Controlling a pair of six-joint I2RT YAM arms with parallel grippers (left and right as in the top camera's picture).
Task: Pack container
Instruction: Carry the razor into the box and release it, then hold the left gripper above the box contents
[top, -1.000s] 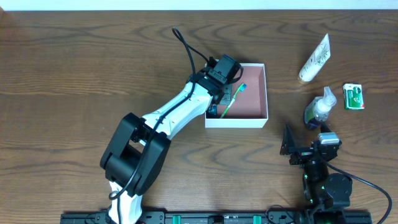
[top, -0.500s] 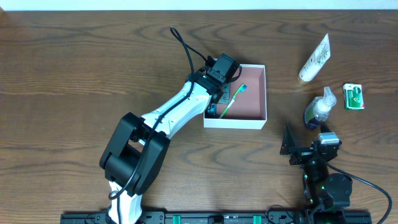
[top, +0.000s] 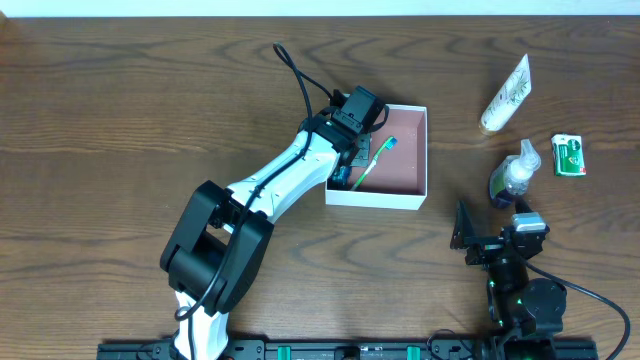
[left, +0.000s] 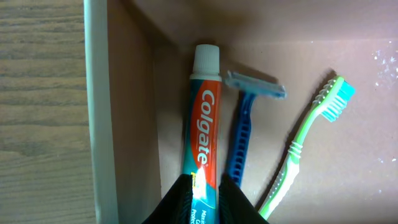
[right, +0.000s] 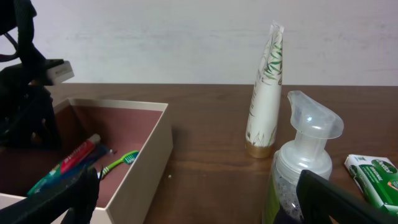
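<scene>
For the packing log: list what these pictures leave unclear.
- Left gripper: the left wrist view cuts its fingers at the bottom edge; overhead, the wrist hides it, so its grip on the toothpaste is unclear.
- Razor handle end: behind a finger, left wrist view.
- Packet print: too small overhead; cut by the right edge in the right wrist view.

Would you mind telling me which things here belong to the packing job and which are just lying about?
In the job: container, toothpaste tube, razor, toothbrush.
Lying about, outside it, perhaps for later: white tube, pump bottle, green packet.
</scene>
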